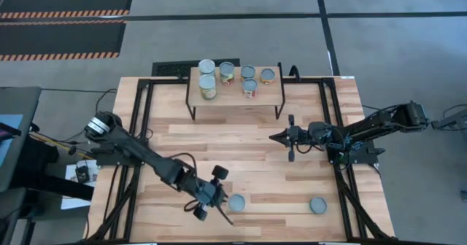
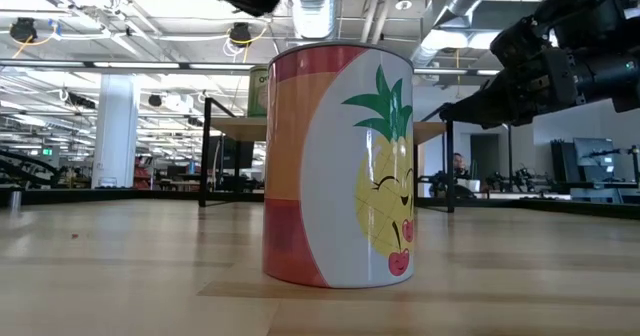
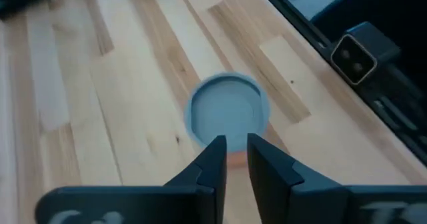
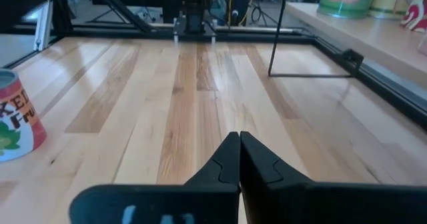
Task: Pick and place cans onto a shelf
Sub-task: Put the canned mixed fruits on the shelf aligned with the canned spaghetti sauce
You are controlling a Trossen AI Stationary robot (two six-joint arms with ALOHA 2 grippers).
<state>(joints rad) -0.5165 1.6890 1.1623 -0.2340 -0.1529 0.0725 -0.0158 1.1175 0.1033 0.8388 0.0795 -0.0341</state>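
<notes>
My left claw (image 3: 232, 159) hung narrowly parted just above a can (image 3: 229, 112), lining up; my right claw (image 4: 239, 159) waited closed.

Six cans (image 1: 227, 73) upright on the shelf (image 1: 270, 94) (two (image 1: 237, 203) on tabletop).

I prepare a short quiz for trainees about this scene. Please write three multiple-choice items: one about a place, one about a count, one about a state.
1. Where is the left tool?
A. over the shelf
B. beside a can at the table's near edge
C. off the table

2. How many cans stand on the shelf?
A. three
B. six
C. eight

3. How are the right tool's fingers?
A. closed, empty
B. closed on a can
C. wide open

Answers: 1 B, the high view shows it next to that can. 2 B, six tops are countable there. 3 A, its wrist view shows the fingers meeting with nothing between.
</notes>
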